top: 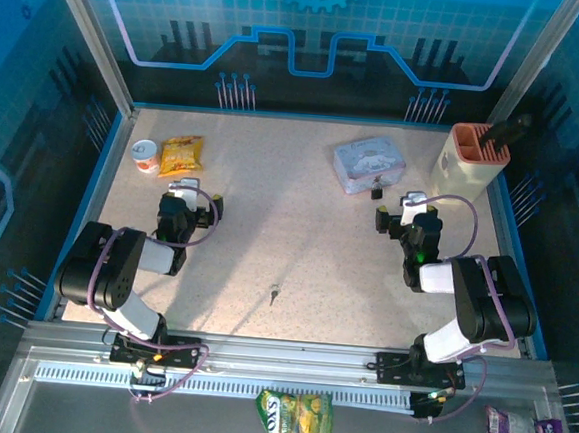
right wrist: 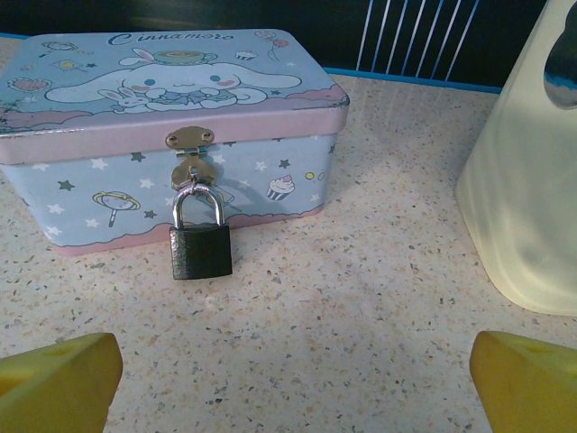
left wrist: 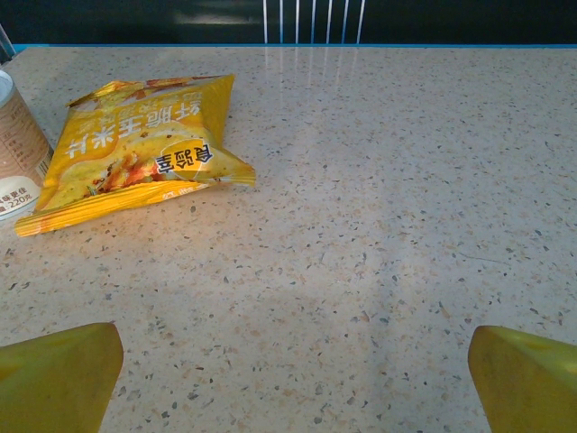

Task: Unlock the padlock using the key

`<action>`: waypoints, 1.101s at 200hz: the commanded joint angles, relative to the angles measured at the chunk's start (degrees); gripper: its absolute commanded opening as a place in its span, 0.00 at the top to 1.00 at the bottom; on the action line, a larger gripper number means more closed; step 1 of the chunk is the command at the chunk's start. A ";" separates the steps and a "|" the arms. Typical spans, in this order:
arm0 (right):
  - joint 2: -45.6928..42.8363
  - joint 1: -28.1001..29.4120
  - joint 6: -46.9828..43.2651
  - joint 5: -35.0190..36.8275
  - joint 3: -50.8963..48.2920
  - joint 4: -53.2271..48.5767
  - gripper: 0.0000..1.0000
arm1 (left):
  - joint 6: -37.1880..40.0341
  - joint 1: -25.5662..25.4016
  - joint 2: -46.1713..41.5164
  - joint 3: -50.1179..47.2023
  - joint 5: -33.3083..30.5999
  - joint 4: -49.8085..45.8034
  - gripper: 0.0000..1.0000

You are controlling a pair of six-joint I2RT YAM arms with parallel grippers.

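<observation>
The speckled table point(top: 288, 236) carried the Cinnamoroll tin box point(right wrist: 171, 99) at its far right. Both the right gripper point(right wrist: 293, 365), facing it, and the left gripper point(left wrist: 293, 365) held their fingers wide apart, empty. The padlock point(right wrist: 200, 251) hung from the tin's hasp point(right wrist: 189, 140), base seemingly on the table: rigid, probably best pinched across its flat sides. The key point(top: 274, 296) lay alone near the table's front middle, a thin, likely slippery sliver, awkward to lift. Its teeth were indistinct; the keyhole was hidden.
</observation>
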 commanded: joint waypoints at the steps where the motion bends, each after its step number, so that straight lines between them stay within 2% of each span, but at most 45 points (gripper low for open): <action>1: -0.16 0.25 -0.94 -0.05 0.59 0.95 0.00 | -0.05 0.55 -1.14 1.10 1.12 0.23 0.01; 10: -0.15 0.62 -1.41 -0.04 0.40 1.42 0.00 | 0.19 0.48 -1.22 0.62 1.47 1.08 0.01; 31: -0.15 1.81 -2.83 0.52 -1.50 5.23 0.00 | 2.58 0.16 -3.05 -3.60 7.14 7.27 0.01; 48: -0.07 3.23 -4.64 0.94 -4.18 10.82 0.00 | 4.00 -1.47 -7.34 -7.28 5.80 10.69 0.01; 65: -0.87 3.79 -5.49 0.88 -6.72 15.47 0.00 | 5.57 -3.84 -15.57 -8.48 4.97 4.96 0.01; 75: -2.83 4.44 -6.18 1.01 -7.03 13.95 0.00 | 5.68 -5.34 -21.85 -7.95 4.07 -1.62 0.01; 92: -7.26 6.64 -8.47 2.86 -5.86 8.28 0.00 | 1.00 -5.85 -31.31 -5.83 2.01 -12.30 0.01; 105: -11.31 9.85 -11.57 4.54 -5.41 4.17 0.00 | -6.54 -5.94 -36.78 -3.85 -1.10 -17.99 0.01; 115: -15.12 13.02 -13.04 9.34 -4.33 -0.14 0.00 | -13.05 -6.03 -40.42 -2.04 -3.32 -23.13 0.01; 125: -21.27 16.64 -8.64 16.52 -2.33 -7.23 0.00 | -19.60 -6.07 -43.48 0.72 -4.90 -30.27 0.01; 132: -25.61 18.13 -3.96 17.64 0.36 -16.66 0.00 | -23.36 -6.02 -45.27 3.03 -5.58 -36.87 0.01; 141: -32.03 17.89 1.73 12.17 4.58 -31.17 0.00 | -26.91 -6.03 -47.31 5.71 -6.25 -45.27 0.01; 150: -36.77 17.00 7.52 6.05 7.65 -41.15 0.00 | -29.61 -6.03 -49.14 7.60 -6.25 -52.92 0.01; 157: -39.90 16.63 12.13 3.47 8.64 -45.66 0.00 | -32.44 -6.03 -50.57 8.08 -6.92 -58.03 0.01; 169: -44.71 16.42 21.29 4.02 7.88 -50.52 0.00 | -38.47 -5.94 -53.52 7.63 -9.73 -65.91 0.01; 176: -47.80 15.94 22.49 1.72 6.19 -50.25 0.00 | -40.44 -5.78 -55.60 6.47 -9.88 -68.67 0.01; 191: -53.91 14.60 21.48 -6.70 3.87 -51.98 0.00 | -37.68 -5.61 -59.73 2.47 -2.51 -66.86 0.01; 220: -58.76 15.46 25.27 -11.83 6.14 -65.15 0.00 | -34.82 -5.83 -61.74 0.00 10.84 -67.01 0.01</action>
